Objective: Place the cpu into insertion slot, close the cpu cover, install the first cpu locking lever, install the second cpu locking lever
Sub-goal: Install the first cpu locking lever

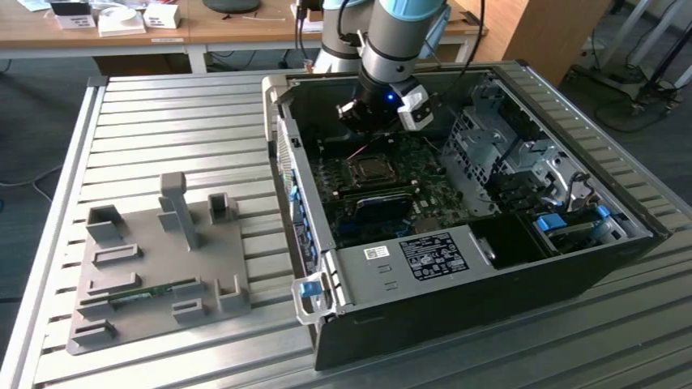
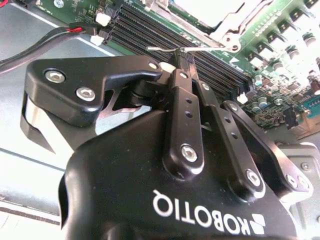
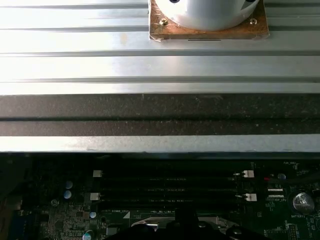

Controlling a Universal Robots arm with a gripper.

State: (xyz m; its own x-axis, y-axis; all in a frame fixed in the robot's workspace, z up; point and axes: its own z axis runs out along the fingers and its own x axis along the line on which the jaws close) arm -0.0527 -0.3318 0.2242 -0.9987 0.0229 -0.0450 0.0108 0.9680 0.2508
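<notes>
My gripper [image 2: 183, 56] is inside the open computer case [image 1: 562, 267], low over the dark green motherboard [image 2: 280, 35]. In the second wrist view its fingers [image 2: 184, 100] are pressed together, shut on a thin wire cpu locking lever [image 2: 159, 48] that runs past the memory slots [image 2: 150, 35]. Just beyond it the silvery cpu cover [image 2: 227, 30] lies down on the insertion slot, with the pale metal top of the cpu [image 2: 200, 6] in its window. In the exterior view the gripper [image 1: 373, 121] hangs at the far edge of the insertion slot [image 1: 371, 168].
The case stands on a ribbed metal table [image 1: 162, 121]. A grey holder fixture [image 1: 162, 259] sits at the exterior view's left. Drive cages [image 1: 508, 154] and case walls hem in the board. Red and black cables [image 2: 45, 40] run beside the memory slots [image 3: 170, 185].
</notes>
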